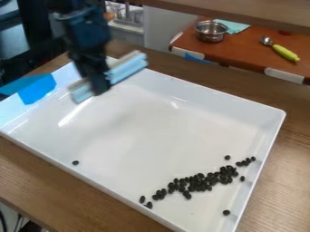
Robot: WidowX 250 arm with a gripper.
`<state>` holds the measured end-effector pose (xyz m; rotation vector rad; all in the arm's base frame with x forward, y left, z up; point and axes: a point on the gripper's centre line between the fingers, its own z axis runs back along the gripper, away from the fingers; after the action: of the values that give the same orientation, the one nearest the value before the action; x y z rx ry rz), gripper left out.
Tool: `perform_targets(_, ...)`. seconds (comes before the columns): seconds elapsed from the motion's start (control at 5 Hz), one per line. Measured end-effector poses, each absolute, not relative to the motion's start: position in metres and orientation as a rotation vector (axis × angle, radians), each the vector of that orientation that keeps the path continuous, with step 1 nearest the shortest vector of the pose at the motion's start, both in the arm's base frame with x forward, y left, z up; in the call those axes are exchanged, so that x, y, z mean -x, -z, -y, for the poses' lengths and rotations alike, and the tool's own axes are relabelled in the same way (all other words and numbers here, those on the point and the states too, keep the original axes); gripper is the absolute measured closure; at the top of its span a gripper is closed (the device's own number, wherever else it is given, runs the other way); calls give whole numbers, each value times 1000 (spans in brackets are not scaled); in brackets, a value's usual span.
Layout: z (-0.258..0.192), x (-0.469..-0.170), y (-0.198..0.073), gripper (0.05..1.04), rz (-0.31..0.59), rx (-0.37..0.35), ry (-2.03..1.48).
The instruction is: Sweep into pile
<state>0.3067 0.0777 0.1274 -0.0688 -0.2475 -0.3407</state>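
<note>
End effector (99,89), clamped on the blue sweeper (129,67) above the tray (130,131), should lower it flush and ease the far-left bean (75,162) toward the cluster (200,182).

Bright, diffuse light. White glare streak on tray (200,86) floor, inside its left end; smaller glint toward its far wall. Faint, soft-edged shading mid-tray. Arm (84,27) and blue-and-white tool (128,68) blurred above tray.
</note>
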Motion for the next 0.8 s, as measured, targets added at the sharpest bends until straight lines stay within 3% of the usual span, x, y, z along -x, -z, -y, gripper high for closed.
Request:
perform_targets(0.2,-104,-292,-113,700,242,50,254)
perform_targets(0.6,-113,-282,-90,700,210,26,228)
perform_targets(0.8,-111,-282,-77,700,169,47,200)
